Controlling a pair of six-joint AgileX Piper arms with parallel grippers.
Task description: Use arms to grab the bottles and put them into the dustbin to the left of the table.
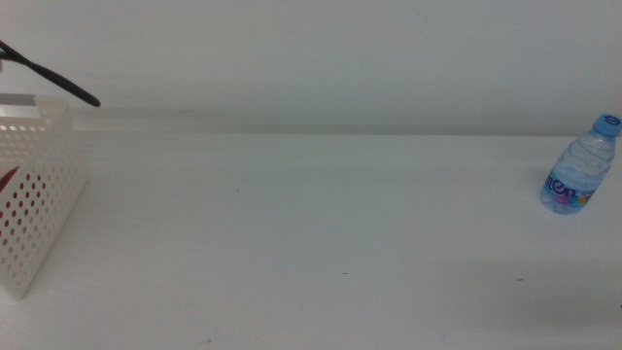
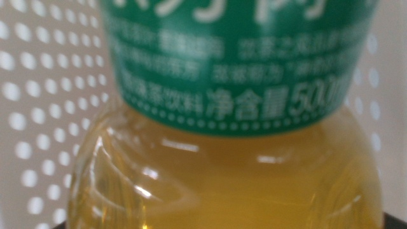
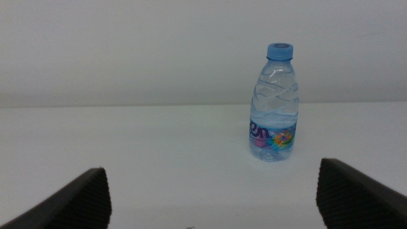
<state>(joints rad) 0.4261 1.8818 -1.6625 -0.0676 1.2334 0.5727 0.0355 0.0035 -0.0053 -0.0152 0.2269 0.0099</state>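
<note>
The white dustbin [image 1: 34, 204], a basket with many small round holes in its walls, stands at the far left of the white desk [image 1: 321, 243], and something red shows through its holes, too little of it to name. Just above the dustbin's rim a thin black part of the left gripper [image 1: 58, 83] reaches in from the left edge; only this dark tip is visible in the middle view. In the left wrist view the yellow juice bottle [image 2: 229, 172] fills almost the whole picture, with its green label [image 2: 235, 70] above the yellow liquid, and the perforated wall of the dustbin is directly behind it. The left fingers are closed on the bottle. The small clear water bottle [image 1: 583, 165] with a blue cap [image 3: 280, 50] stands upright on the desk, well apart from the dustbin, at the opposite side. The right gripper [image 3: 213, 194] faces this water bottle from near; its two dark fingers [image 3: 73, 200] are spread wide and hold nothing, not touching the bottle.
</note>
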